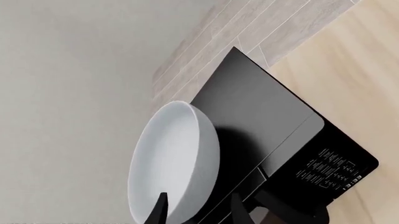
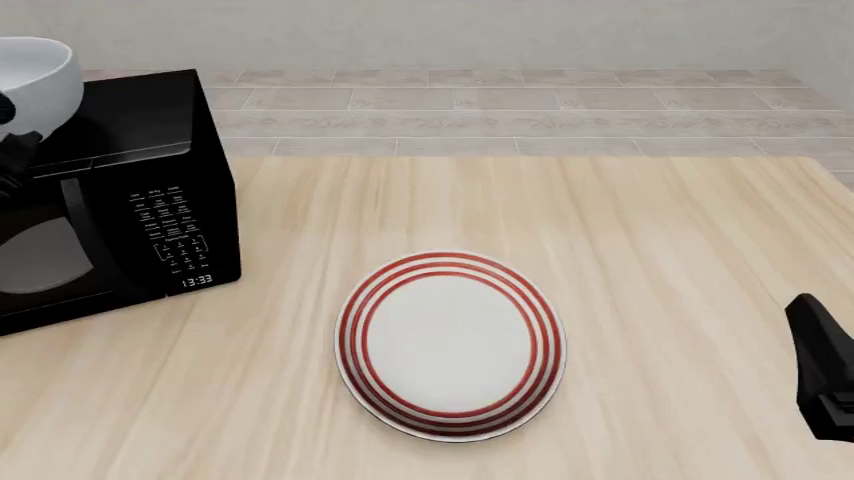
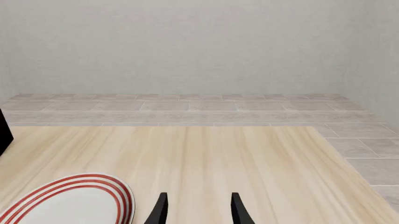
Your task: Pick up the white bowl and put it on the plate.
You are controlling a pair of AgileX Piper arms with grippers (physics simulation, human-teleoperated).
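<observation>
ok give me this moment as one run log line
left gripper: open at white bowl, resting on microwave | right gripper: open, idle | plate: bare

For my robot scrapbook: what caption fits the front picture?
Left gripper is open at the white bowl on top of the black microwave; the red-ringed plate waits empty on the wooden table.

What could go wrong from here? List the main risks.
1. The left gripper has yet to grip the white bowl, which stands upright on top of the microwave; it could slip and fall.
2. The plate lies well to the right of the bowl, so the carry is long, and a low path could clip the microwave's top.
</observation>
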